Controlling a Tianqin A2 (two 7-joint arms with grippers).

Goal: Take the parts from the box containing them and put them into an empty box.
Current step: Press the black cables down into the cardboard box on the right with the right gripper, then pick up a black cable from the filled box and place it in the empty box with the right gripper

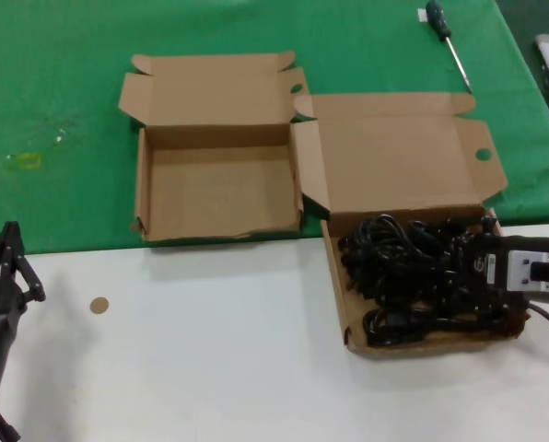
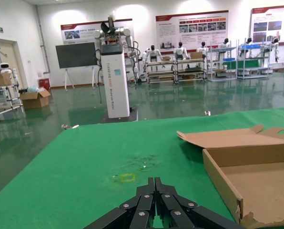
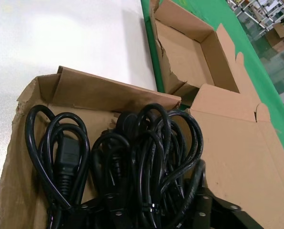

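Black power cords [image 1: 413,276], thin and looped into small bundles with their plugs, lie heaped in the wider shallow brown cardboard box [image 1: 337,285] on the white tabletop [image 1: 210,350], on my right; its broad lid [image 1: 399,152] lies back onto the green cloth [image 1: 63,110], a round hole showing in its side flap. My right gripper [image 1: 482,267] sits low over the heap at the box's far right end, right in among the loops; its fingers are half open and closing, but I cannot tell whether they have any cord, since in the right wrist view only the black linkage shows, half buried among the cords [image 3: 147,157].

Just to the left of that box, its lid flaps touching the other's, the narrower shallow brown cardboard box [image 1: 217,189] lies open on the green cloth with nothing inside; its lid ends in small rounded tabs. My left gripper [image 1: 7,267] waits well apart at the near left edge of the white tabletop, its black fingers [image 2: 147,202] drawn together on nothing. A small round brown disc [image 1: 99,306] lies on the white surface near it; a dark-handled screwdriver [image 1: 448,41] rests far back on the cloth.
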